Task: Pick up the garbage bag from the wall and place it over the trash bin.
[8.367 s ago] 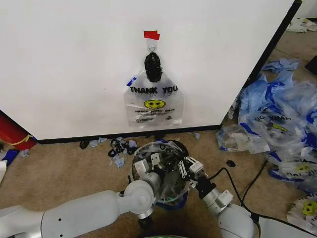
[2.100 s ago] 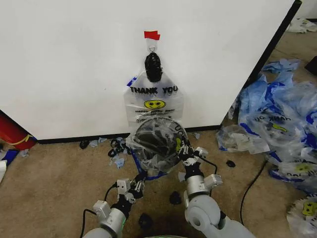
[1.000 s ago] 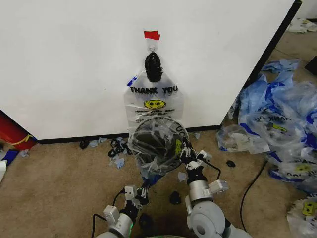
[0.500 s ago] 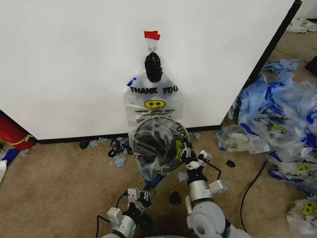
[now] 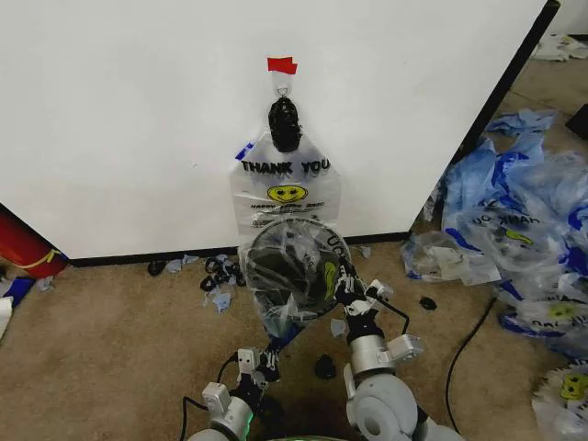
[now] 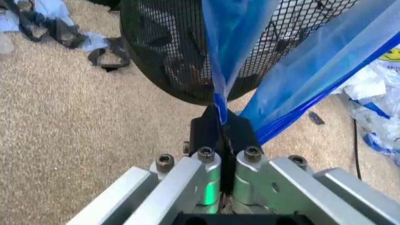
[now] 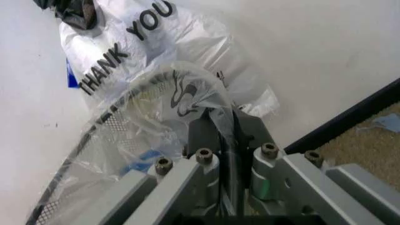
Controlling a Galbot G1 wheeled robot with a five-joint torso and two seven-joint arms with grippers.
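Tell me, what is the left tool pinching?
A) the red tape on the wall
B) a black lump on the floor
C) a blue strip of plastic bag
C: in the left wrist view, the left tool is shut on the blue strip of the garbage bag, just under the trash bin.

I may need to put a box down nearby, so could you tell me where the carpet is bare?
Bare carpet lies left of the trash bin, between the wall base strip and the left gripper. Right of the right gripper, piled bags crowd the floor.
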